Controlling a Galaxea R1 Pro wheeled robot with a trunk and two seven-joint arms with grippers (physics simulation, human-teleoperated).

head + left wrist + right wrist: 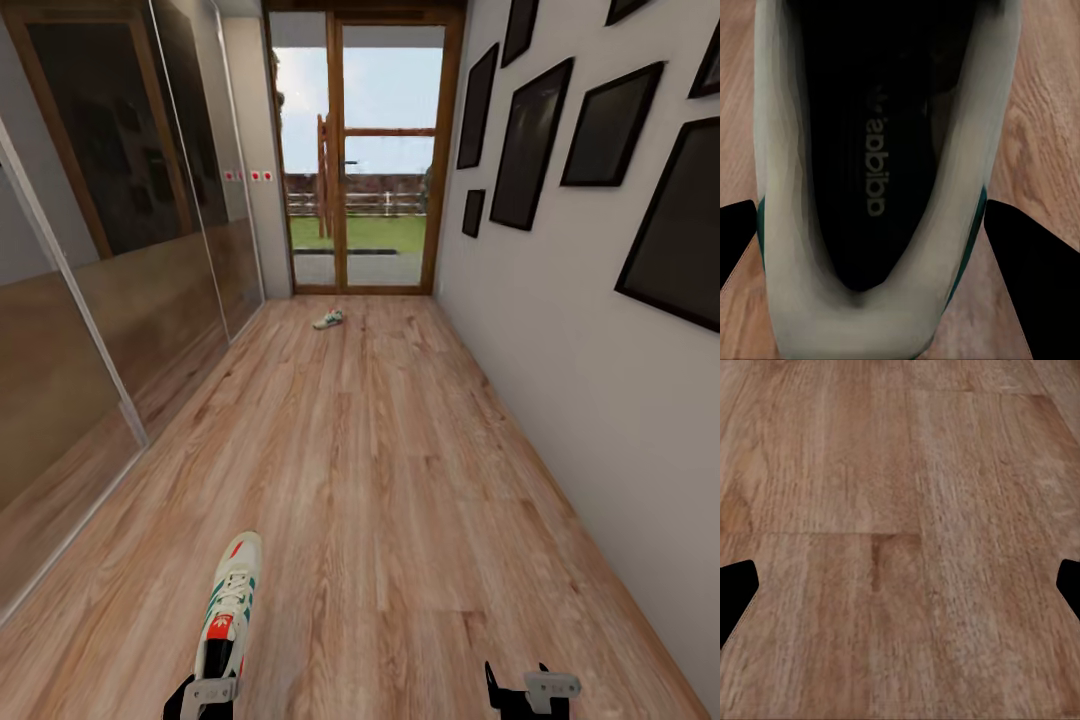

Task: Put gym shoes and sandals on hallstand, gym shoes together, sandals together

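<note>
While the left gripper (207,690) sits at the bottom edge of the head view, its jaws are clamped on the heel end of a gym shoe (229,605), toe pointing away down the corridor. From the left wrist cam you get the shoe (870,187) looking straight into its dark insole with the printed logo, a black finger (1031,262) on each side hugging the white sides, teal stripe just peeking by them. Can't tell from any view if the sole is touching the floor or hanging just above it.

Right gripper (520,690) is low at the bottom edge too, jaws spread wide with nothing between them. Its wrist cam shows bare planks (900,540) with the two fingertips (735,592) way out at the frame edges.

Moving outward: floor (380,450) is wide open ahead, lots of room. Left side is bounded by glossy sliding panels (120,250), right side by a plain wall (560,330) hung with dark frames (530,140). Far end is a glass door (365,150) with grass and a fence outside.

Second gym shoe (328,320) is way down there on the floor, near the door, well apart from the held one. Only the head cam catches it, tiny.
</note>
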